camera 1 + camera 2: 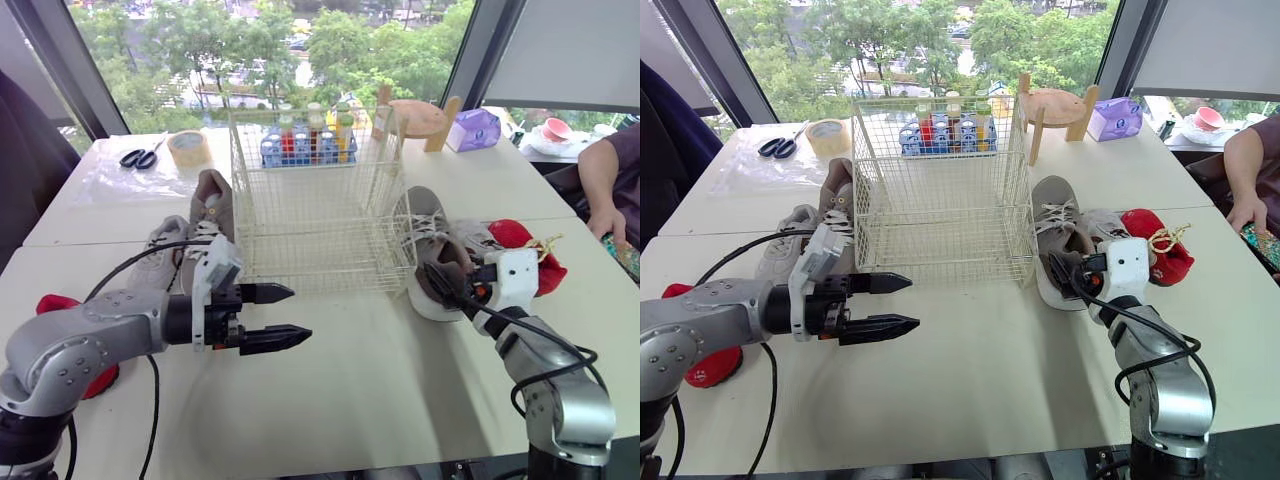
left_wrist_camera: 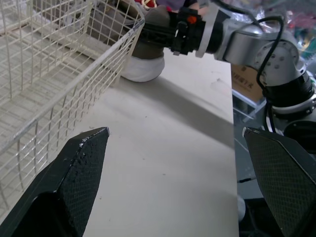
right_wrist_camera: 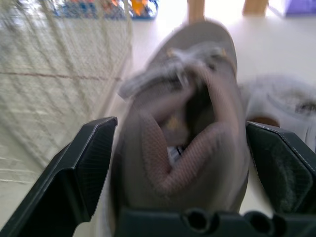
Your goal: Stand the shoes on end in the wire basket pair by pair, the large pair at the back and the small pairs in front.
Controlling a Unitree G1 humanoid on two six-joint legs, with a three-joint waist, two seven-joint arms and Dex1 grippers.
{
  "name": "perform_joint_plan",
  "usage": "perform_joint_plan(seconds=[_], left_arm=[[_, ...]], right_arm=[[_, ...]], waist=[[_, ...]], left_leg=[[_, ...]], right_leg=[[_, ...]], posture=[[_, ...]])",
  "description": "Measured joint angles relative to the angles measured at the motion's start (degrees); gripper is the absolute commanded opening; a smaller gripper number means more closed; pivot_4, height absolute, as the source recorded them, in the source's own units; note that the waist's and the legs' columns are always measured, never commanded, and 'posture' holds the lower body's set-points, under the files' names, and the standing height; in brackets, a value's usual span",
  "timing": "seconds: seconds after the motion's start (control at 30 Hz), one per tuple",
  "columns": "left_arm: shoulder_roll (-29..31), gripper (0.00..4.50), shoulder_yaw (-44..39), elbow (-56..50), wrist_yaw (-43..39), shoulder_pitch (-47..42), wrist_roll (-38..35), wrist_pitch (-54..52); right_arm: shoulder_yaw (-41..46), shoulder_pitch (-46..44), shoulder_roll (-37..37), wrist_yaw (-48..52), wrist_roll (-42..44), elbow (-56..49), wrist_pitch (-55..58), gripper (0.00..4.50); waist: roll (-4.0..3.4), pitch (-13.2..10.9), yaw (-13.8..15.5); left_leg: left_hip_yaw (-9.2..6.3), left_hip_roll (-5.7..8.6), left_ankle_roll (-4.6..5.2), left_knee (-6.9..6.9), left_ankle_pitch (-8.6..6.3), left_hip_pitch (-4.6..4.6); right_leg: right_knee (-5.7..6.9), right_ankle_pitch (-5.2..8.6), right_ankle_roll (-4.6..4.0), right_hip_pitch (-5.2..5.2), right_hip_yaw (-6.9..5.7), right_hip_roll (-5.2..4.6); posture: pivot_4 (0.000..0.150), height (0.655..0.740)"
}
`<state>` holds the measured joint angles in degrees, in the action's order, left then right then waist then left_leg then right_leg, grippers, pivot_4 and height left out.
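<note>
The empty wire basket (image 1: 315, 200) stands mid-table. A large grey-brown shoe (image 1: 428, 235) lies just right of it. My right gripper (image 1: 440, 280) is open, one finger on each side of that shoe's heel (image 3: 182, 148). A small grey shoe (image 1: 482, 238) and a red shoe (image 1: 520, 240) lie to the right of it. Left of the basket lie the other large brown shoe (image 1: 210, 205) and a small light-grey shoe (image 1: 160, 255), with a red shoe (image 1: 60, 305) partly hidden under my left arm. My left gripper (image 1: 285, 318) hovers open and empty over the table before the basket's left front corner.
Behind the basket sit a crate of bottles (image 1: 305, 140), a wooden stand (image 1: 415, 115) and a purple tissue box (image 1: 475, 128). Scissors (image 1: 143, 155) and a tape roll (image 1: 188, 148) lie at the back left. A person's arm (image 1: 600, 180) rests at the right edge.
</note>
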<state>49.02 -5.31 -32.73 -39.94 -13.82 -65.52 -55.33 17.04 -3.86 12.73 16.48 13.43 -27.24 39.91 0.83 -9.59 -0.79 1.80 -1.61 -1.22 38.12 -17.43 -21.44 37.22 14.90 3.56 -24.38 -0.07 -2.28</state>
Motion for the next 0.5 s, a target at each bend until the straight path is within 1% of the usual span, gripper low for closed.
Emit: perform_joint_plan(seconds=[0.07, 0.13, 0.17, 0.2, 0.37, 0.4, 0.5], left_arm=[[0.01, 4.5, -0.04, -0.01, 0.0, 0.12, 0.31, 0.0], [0.05, 4.5, -0.09, -0.01, 0.0, 0.2, 0.55, 0.0], [0.05, 4.5, -0.1, -0.01, 0.0, 0.22, 0.59, 0.0], [0.05, 4.5, -0.14, -0.01, 0.01, 0.22, 0.63, 0.0], [0.05, 4.5, -0.17, 0.02, 0.1, -0.3, 0.63, -0.08], [0.05, 4.5, -0.17, 0.04, 0.1, -0.56, 0.63, -0.09], [0.04, 4.5, -0.15, 0.62, -0.06, -1.97, 0.52, -0.28]], right_arm=[[-0.6, 0.41, 0.09, -0.28, -0.44, 2.13, -3.45, 3.62], [-1.41, 0.98, 0.16, -0.72, -1.49, 4.05, -6.94, 2.79], [-1.59, 1.24, 0.18, -0.93, -1.7, 4.56, -7.9, 2.48], [-2.02, 1.73, 0.21, -1.5, -2.09, 5.38, -9.67, 2.07], [-2.34, 3.0, 0.93, -2.9, -2.64, 7.15, -13.8, 0.54], [-2.42, 3.26, 1.02, -3.2, -2.8, 7.21, -14.12, 0.34], [-2.63, 2.84, 1.02, -4.53, -3.08, 6.91, -14.23, 0.32]], waist=[[0.08, 0.05, 0.01], [0.27, 0.17, 0.11], [0.32, 0.2, 0.13], [0.41, 0.25, 0.16], [0.87, 0.57, 0.18], [0.92, 0.6, 0.23], [0.95, 0.63, 0.38]], left_leg=[[0.0, 0.0, 0.0, 0.0, 0.0, 0.04], [-0.02, -0.01, 0.0, 0.03, 0.0, 0.07], [-0.03, -0.01, 0.0, 0.03, 0.0, 0.07], [-0.04, -0.04, 0.0, 0.04, 0.0, 0.09], [-0.08, -0.05, 0.0, 0.06, 0.0, 0.12], [-0.13, -0.06, 0.0, 0.06, 0.0, 0.13], [-0.19, -0.02, 0.0, 0.07, 0.0, 0.13]], right_leg=[[0.0, 0.0, 0.0, 0.06, 0.0, 0.0], [-0.01, 0.0, 0.0, 0.13, -0.01, -0.01], [-0.01, 0.0, 0.0, 0.14, -0.01, -0.03], [-0.01, 0.0, 0.0, 0.19, -0.01, -0.05], [-0.05, 0.01, -0.02, 0.28, -0.02, -0.07], [-0.08, 0.01, -0.02, 0.33, -0.03, -0.07], [-0.12, 0.09, -0.16, 0.39, -0.03, -0.08]], posture=[[0.15, 0.74], [0.15, 0.74], [0.15, 0.74], [0.15, 0.74], [0.15, 0.74], [0.15, 0.74], [0.15, 0.74]])
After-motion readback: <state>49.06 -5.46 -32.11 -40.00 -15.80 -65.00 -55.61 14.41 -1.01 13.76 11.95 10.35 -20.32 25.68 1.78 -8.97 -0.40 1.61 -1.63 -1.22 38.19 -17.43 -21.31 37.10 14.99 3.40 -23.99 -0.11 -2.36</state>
